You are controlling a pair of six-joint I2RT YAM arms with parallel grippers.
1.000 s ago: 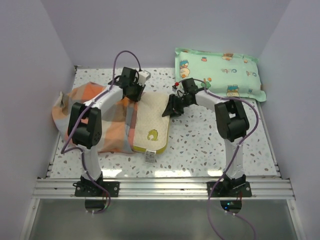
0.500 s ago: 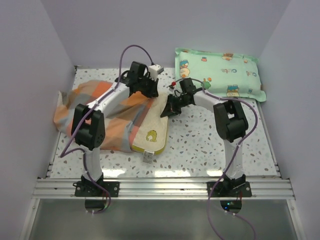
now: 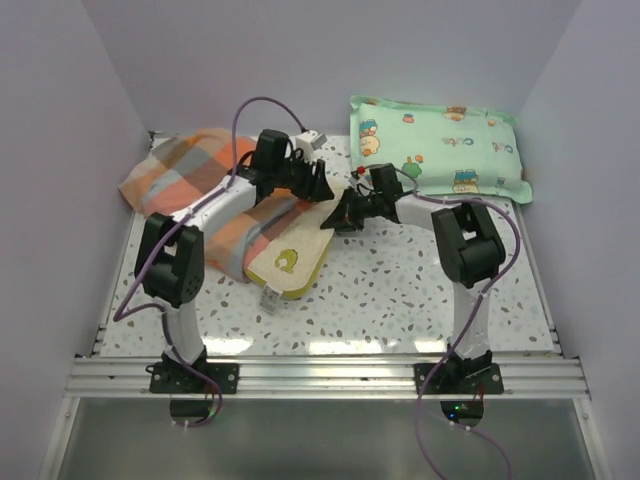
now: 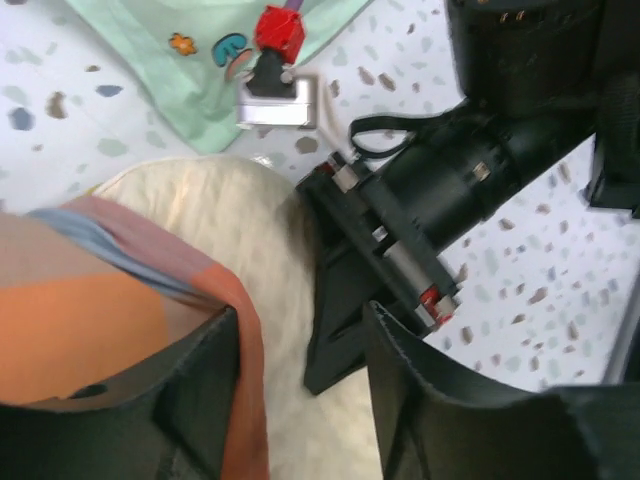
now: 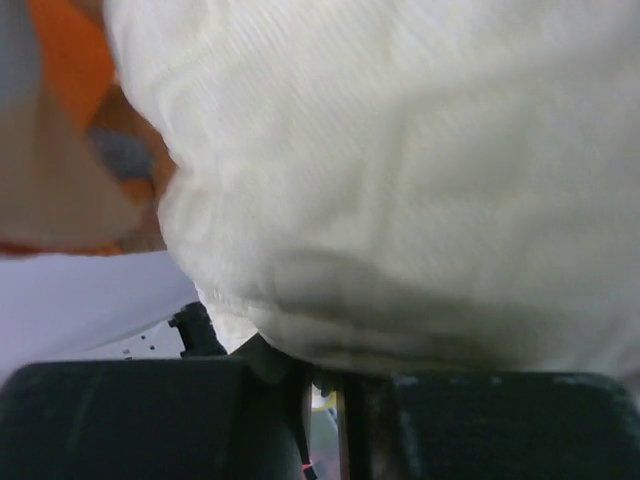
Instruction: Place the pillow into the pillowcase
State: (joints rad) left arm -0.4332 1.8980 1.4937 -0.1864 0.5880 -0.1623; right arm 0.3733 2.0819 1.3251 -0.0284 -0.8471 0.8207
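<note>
The plaid pillowcase (image 3: 190,180) lies bunched at the back left, with the cream pillow (image 3: 290,255) sticking out of its open end toward the table's middle. My left gripper (image 3: 318,188) hovers over the pillow's far edge. In the left wrist view this gripper (image 4: 300,320) is open, the pillowcase hem (image 4: 240,340) lying against its left finger and bare pillow (image 4: 230,230) showing in the gap. My right gripper (image 3: 338,218) is shut on the pillow's far corner. In the right wrist view the pillow (image 5: 400,180) fills the frame above the closed gripper (image 5: 320,375), with plaid pillowcase (image 5: 60,150) at the left.
A mint-green cartoon-print pillow (image 3: 440,145) lies at the back right, close behind both grippers; its corner (image 4: 190,60) shows in the left wrist view. White walls (image 3: 90,100) enclose the speckled table (image 3: 400,290). A small white tag (image 3: 270,300) hangs from the pillow's near end.
The pillowcase swung toward the back left and the pillow turned with it. My left gripper moved right, shut, then opened. My right gripper shut on the pillow corner and stayed there.
</note>
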